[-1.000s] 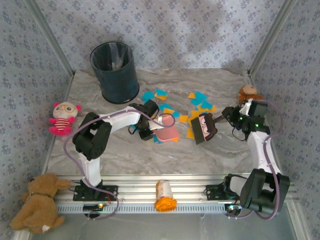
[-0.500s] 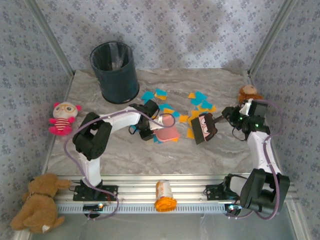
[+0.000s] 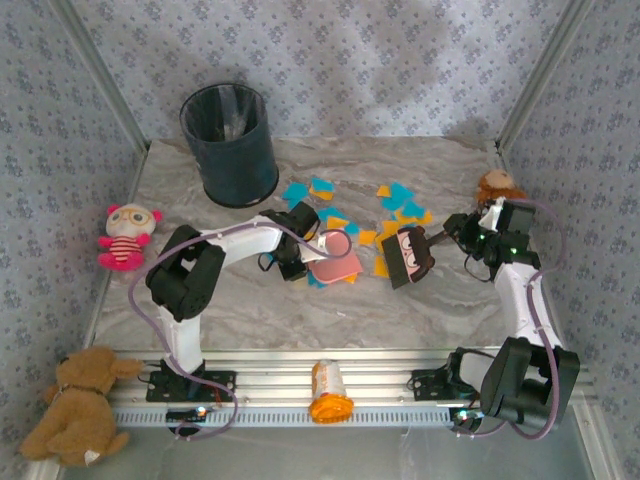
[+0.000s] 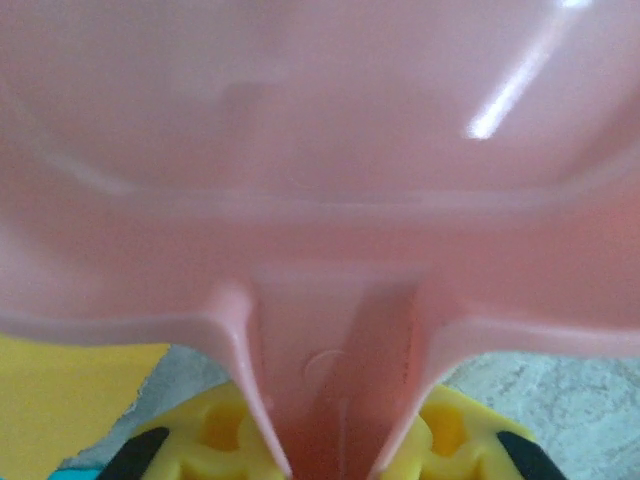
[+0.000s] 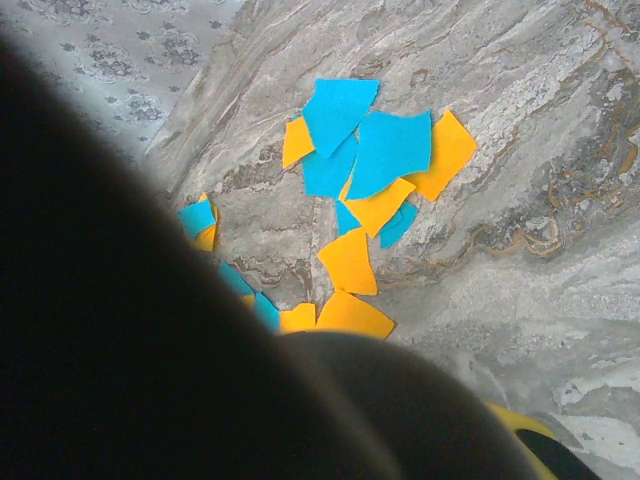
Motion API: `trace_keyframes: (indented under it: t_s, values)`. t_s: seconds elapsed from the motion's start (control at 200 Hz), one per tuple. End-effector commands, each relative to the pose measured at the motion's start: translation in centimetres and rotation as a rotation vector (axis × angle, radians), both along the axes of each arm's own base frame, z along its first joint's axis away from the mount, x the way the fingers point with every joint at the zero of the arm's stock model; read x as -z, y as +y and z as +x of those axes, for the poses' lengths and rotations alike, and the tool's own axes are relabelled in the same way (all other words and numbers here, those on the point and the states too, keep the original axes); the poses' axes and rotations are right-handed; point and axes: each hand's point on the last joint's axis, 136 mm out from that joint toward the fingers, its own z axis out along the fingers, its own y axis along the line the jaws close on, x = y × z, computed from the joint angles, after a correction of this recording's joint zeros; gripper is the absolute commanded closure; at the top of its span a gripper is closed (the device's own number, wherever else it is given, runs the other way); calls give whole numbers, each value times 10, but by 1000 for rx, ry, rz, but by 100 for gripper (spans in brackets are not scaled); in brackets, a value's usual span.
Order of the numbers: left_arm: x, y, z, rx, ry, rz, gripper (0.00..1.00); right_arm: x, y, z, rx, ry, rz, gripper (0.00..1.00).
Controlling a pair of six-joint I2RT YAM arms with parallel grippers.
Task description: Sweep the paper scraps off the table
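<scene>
Paper scraps (image 5: 370,160), small orange-yellow and turquoise squares, strewn across middle of grey-beige marble bench (image 3: 250,310) | left hand (image 3: 312,250) clamped on pink plastic dustpan (image 3: 337,266) handle | right hand (image 3: 440,238) closed around dark pink-faced brush (image 3: 408,255)

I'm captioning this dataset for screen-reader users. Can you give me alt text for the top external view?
Two robot arms work over orange and blue paper scraps on a marble table: the left gripper holds a pink dustpan, the right gripper a dark brush. A black bin stands at the back left.
</scene>
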Motion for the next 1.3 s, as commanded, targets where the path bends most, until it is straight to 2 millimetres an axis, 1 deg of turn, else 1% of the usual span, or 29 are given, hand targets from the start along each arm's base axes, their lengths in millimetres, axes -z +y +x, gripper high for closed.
trace_keyframes:
  t_s: [0.0,0.155,0.345,0.43,0.525,0.635,0.755,0.924,1.029,1.194,1.259,1.294]
  values:
    - [-2,3,-6,6,15,12,100,-10,4,2,-30,-24,7,100]
    - [-21,6,-7,4,21,21,100,-15,10,4,-48,-40,13,100]
    - [-44,22,-13,-9,13,87,100,-21,21,11,-74,-59,10,100]
    - [-51,28,-19,-4,25,102,100,-22,28,15,-92,-64,9,100]
    - [-54,33,-24,13,40,122,100,-22,34,20,-108,-67,2,100]
    - [-50,40,-32,40,72,167,100,-20,44,24,-132,-65,4,100]
    - [-47,45,-34,38,98,207,100,-19,53,28,-155,-66,5,100]
    - [-54,48,-41,43,121,208,100,-18,66,34,-183,-75,20,100]
    - [-69,53,-43,33,118,228,100,-17,79,39,-205,-77,44,100]
    - [-90,80,-48,5,97,314,100,-14,110,51,-275,-78,57,100]
    - [-98,84,-49,-31,82,296,100,-13,122,56,-290,-85,63,100]
    - [-102,82,-48,-43,55,272,100,-13,129,59,-302,-87,69,100]
